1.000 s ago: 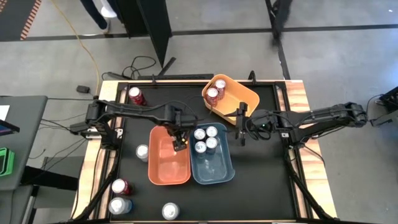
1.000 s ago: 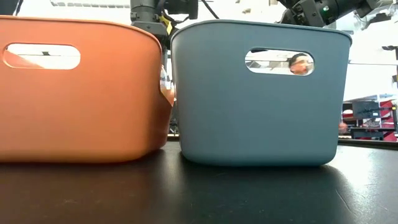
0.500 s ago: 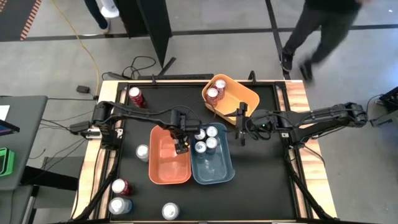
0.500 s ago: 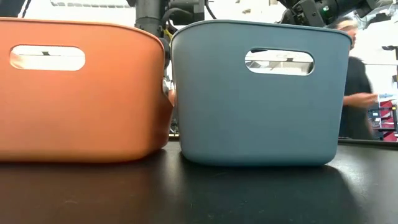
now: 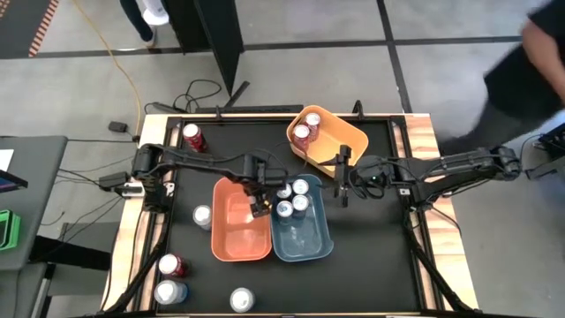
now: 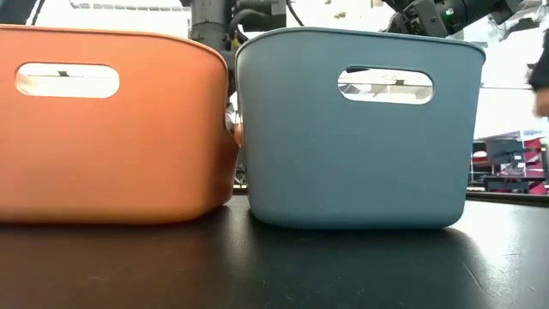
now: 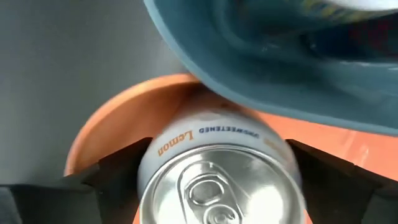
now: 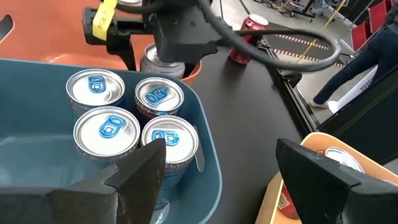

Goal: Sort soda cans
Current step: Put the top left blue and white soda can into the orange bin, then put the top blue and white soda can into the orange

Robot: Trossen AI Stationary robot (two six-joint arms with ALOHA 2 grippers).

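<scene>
Cans are seen scattered across the black table [image 5: 371, 230] from above: four sit in the blue bin [image 5: 305, 234], two red-bodied cans [image 5: 302, 132] in the yellow bin [image 5: 340, 132], another red can [image 5: 192, 135] at the far left corner, and four more loose at the near left. The left gripper [image 5: 258, 207] is placed over the far right corner of the orange bin [image 5: 231, 231], right beside the blue bin's cluster of cans; the right gripper [image 5: 342, 181] is held between the yellow and blue bins, with nothing in it. At table height, the orange bin [image 6: 103, 137] and blue bin [image 6: 360, 137] fill the frame side by side, and only a sliver of a can is glimpsed in the gap between them. Through the left wrist camera, a silver-white lemon can [image 7: 221, 168] is seen upright between the two dark fingers [image 7: 106, 174], set against the orange bin's corner; the jaws are spread a little wider than the can, with slim gaps showing at each side, so it is not gripped. From the right wrist camera, the four blue-tabbed cans [image 8: 134, 118] are seen packed together in the blue bin's corner, just ahead of the widely parted, empty right fingers [image 8: 137, 180], with the left gripper [image 8: 160, 46] straddling its can just beyond.
</scene>
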